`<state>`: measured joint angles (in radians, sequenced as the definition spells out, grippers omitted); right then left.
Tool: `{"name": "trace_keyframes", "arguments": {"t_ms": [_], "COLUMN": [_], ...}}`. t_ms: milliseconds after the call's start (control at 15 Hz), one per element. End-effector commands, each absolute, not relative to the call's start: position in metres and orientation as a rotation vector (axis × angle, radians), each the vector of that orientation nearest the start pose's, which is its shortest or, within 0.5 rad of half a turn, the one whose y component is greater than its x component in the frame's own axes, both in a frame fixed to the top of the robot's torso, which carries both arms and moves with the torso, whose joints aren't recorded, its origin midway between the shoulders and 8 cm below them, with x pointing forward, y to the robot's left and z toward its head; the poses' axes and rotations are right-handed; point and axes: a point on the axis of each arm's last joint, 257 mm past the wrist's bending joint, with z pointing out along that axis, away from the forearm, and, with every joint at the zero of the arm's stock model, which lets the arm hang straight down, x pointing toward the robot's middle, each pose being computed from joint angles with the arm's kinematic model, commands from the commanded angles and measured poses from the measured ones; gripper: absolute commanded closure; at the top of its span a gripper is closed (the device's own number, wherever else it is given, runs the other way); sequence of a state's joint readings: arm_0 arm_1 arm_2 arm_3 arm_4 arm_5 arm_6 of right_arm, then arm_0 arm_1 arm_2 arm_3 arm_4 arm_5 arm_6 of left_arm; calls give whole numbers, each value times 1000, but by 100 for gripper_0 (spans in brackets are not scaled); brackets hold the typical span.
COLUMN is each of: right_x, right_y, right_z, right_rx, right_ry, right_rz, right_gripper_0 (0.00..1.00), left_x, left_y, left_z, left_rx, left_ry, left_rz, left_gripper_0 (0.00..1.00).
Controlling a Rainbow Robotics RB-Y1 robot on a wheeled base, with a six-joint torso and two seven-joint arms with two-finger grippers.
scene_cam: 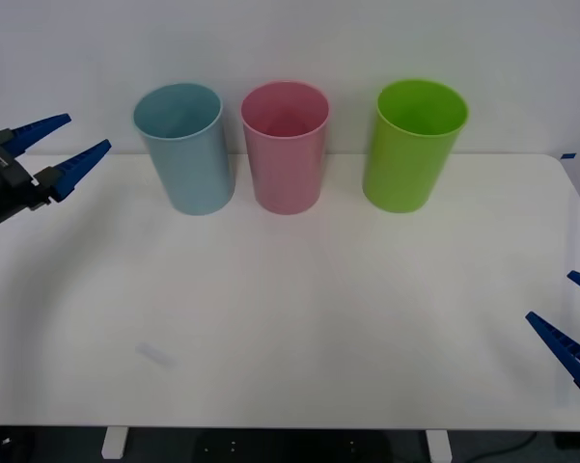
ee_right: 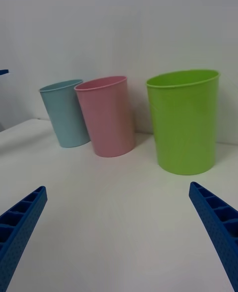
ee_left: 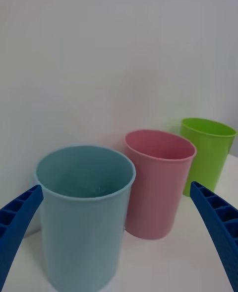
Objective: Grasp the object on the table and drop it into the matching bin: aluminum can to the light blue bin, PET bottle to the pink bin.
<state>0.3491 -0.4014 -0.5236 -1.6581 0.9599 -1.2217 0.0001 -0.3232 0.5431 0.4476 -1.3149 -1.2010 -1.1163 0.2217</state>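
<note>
Three bins stand upright in a row at the back of the white bench: the light blue bin on the left, the pink bin just beside it, and a lime green bin a little apart on the right. The left end effector hovers beside the light blue bin's rim, its blue fingers spread and gripping nothing. The right end effector hovers well above the bench's near right edge, fingers also apart and empty, while the can cannot be seen on the bench or inside the bins.

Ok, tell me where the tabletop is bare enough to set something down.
The table is bare from the bins forward, between the left gripper and right gripper. Crowded: the back row, with the light blue bin and pink bin nearly touching; a wider gap precedes the green bin.
</note>
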Motion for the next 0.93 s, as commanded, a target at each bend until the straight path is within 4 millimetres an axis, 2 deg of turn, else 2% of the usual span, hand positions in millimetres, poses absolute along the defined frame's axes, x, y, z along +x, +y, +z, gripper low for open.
{"name": "trace_keyframes", "arguments": {"t_ms": [67, 667, 933], "right_x": [342, 342, 342], "right_y": [-330, -330, -330], "right_z": [-169, -169, -169], "right_rx": [-465, -465, -465], "right_ry": [1441, 1441, 1441], "right_rz": [567, 567, 567], "right_gripper_0": [0, 0, 0], "left_x": [506, 444, 421], "left_y": [332, 387, 401], "left_z": [-69, -110, -132], "left_rx": [536, 586, 597], "left_ry": [1394, 1506, 1541], "left_rz": [-547, -474, -446], "left_gripper_0": [0, 0, 0]}}
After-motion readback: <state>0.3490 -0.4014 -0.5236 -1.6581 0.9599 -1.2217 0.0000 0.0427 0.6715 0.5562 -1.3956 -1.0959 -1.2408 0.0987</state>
